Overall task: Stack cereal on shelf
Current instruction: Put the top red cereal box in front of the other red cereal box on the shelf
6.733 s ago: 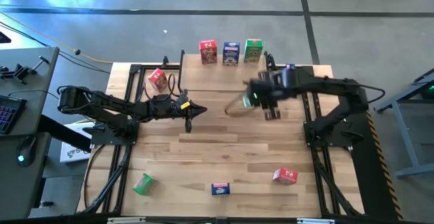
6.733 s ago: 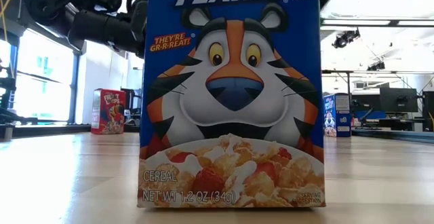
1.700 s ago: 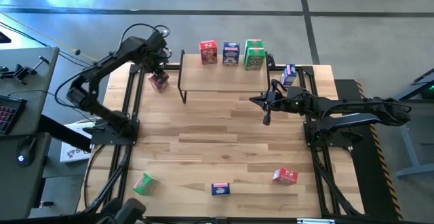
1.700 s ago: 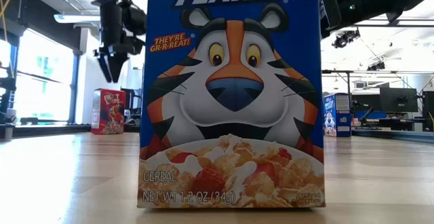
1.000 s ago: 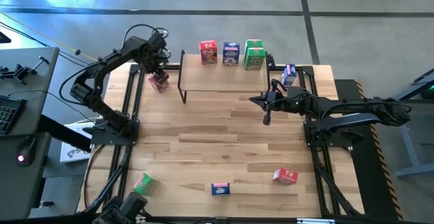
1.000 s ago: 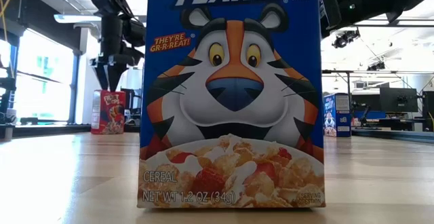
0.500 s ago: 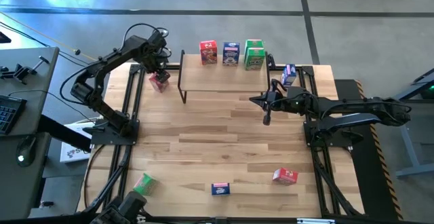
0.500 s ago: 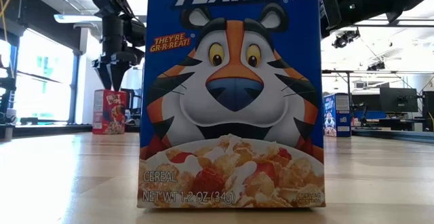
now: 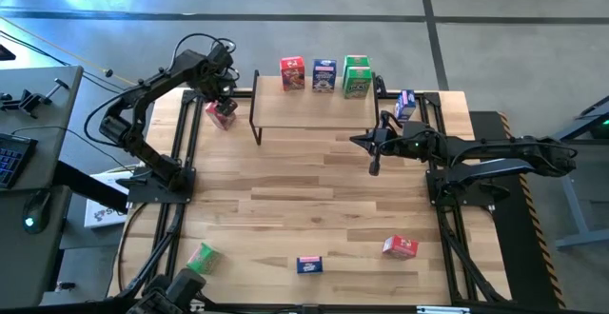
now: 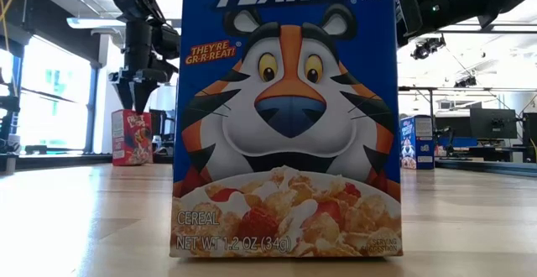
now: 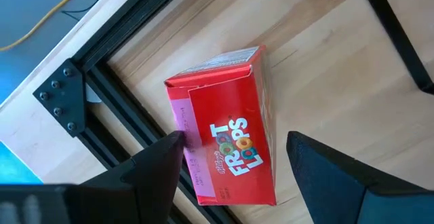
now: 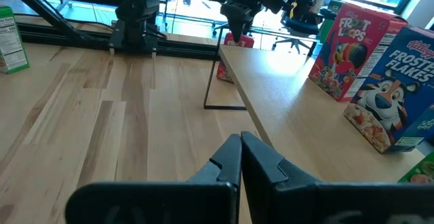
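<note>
My left tool (image 11: 230, 166) hangs released astride the red box (image 11: 227, 125); an off-centre squeeze could tip it.

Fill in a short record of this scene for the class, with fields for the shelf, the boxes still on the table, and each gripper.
shelf: red, blue and green boxes along its far edge, a second green box in front of the first
left gripper: open, around the red box standing left of the shelf, not yet closed
right gripper: shut, empty, hovering right of the shelf
near edge of table: green box, blue box, red box
</note>
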`<state>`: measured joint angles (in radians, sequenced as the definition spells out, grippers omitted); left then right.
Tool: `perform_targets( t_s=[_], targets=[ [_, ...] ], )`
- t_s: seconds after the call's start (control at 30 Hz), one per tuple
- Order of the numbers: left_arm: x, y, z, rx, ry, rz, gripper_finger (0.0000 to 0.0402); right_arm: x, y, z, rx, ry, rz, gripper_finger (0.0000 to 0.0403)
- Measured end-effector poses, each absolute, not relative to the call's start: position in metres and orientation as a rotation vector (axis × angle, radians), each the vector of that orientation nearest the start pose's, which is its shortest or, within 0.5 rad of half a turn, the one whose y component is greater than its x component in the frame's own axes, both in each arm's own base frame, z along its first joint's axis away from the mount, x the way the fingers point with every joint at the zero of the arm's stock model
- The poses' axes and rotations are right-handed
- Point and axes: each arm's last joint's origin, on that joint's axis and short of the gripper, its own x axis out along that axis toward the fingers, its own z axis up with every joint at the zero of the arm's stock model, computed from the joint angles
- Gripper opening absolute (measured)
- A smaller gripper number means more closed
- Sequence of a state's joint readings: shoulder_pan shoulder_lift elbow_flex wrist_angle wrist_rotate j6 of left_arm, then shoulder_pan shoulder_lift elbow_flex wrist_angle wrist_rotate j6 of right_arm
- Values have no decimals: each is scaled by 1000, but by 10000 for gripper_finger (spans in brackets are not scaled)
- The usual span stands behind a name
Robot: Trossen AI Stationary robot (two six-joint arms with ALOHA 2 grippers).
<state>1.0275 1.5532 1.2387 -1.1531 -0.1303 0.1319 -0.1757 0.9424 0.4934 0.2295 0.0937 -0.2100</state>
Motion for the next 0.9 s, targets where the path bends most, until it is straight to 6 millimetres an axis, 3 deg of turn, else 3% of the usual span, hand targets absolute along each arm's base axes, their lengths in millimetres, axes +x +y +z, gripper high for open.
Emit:
perform_targets(
  t_s=[0.9],
  targets=[
    [148, 234, 252, -559, 1445, 828, 255, 202, -39, 243, -199, 254, -244, 0]
  ],
)
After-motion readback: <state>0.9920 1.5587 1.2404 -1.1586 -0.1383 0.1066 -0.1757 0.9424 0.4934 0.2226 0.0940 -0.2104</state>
